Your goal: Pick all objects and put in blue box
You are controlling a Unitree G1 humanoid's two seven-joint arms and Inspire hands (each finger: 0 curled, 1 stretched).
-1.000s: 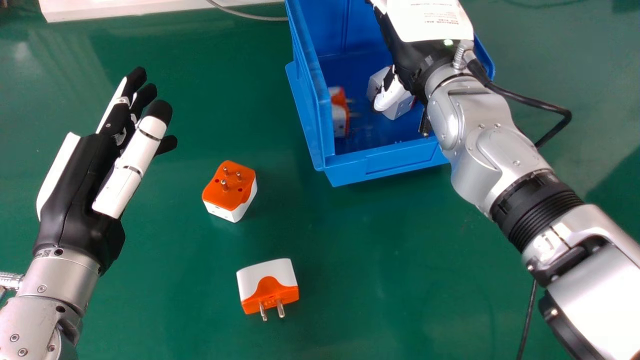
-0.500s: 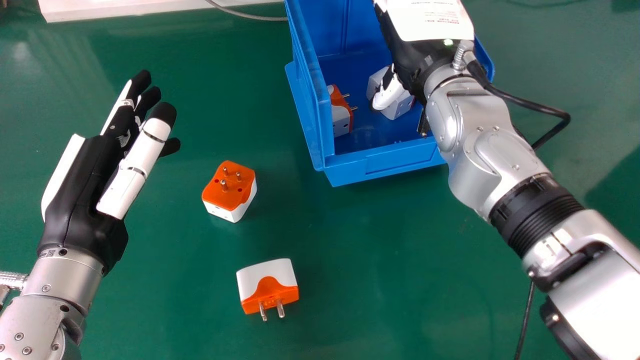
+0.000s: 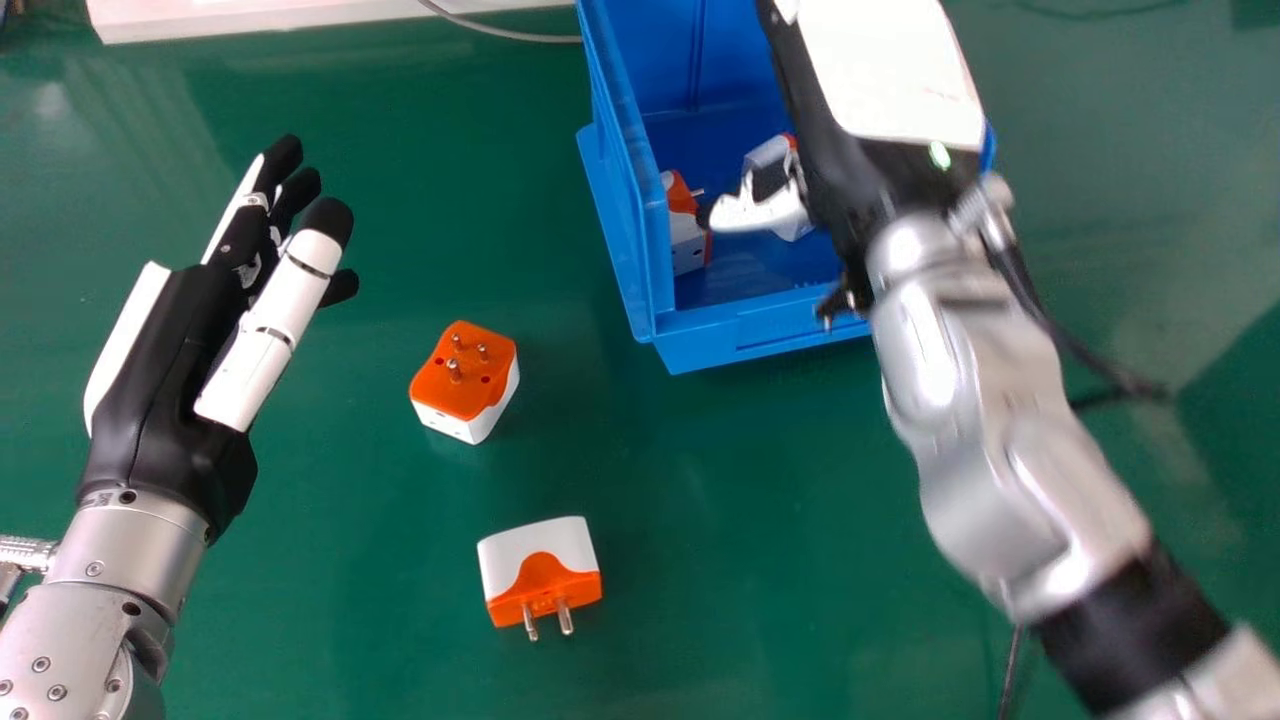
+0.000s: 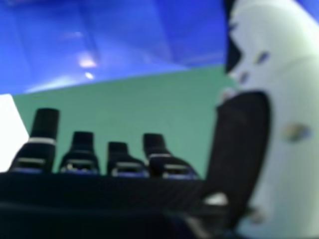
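Progress looks like about half the job, going by the four travel adapters in sight: two lie inside the blue box [image 3: 790, 330] and two remain on the green table [image 3: 700, 500]. In the head view, one boxed adapter [image 3: 688, 240] sits beside the box's left wall, pins pointing inward; the second boxed adapter [image 3: 768, 152] lies to its right, partly hidden by the right hand [image 3: 760, 212]. That hand hangs over the box, and the right hand view shows its fingers straight and its thumb well apart from them, with nothing pinched between, so I judge the second adapter is let go rather than carried. Left to do are the nearer-to-box adapter [image 3: 465, 385], orange face and pins upward, and the front adapter [image 3: 540, 565], closer to the robot, pins pointing its way. The left hand [image 3: 165, 380] is spread and holding nothing, to the left of both. The next move probably calls for the right hand to clear the box and go for one of these; catching the rim, or dragging the adapter beneath it, seems the main risk. The upturned pins may make a grip from above awkward, so pinching the sides looks safer.
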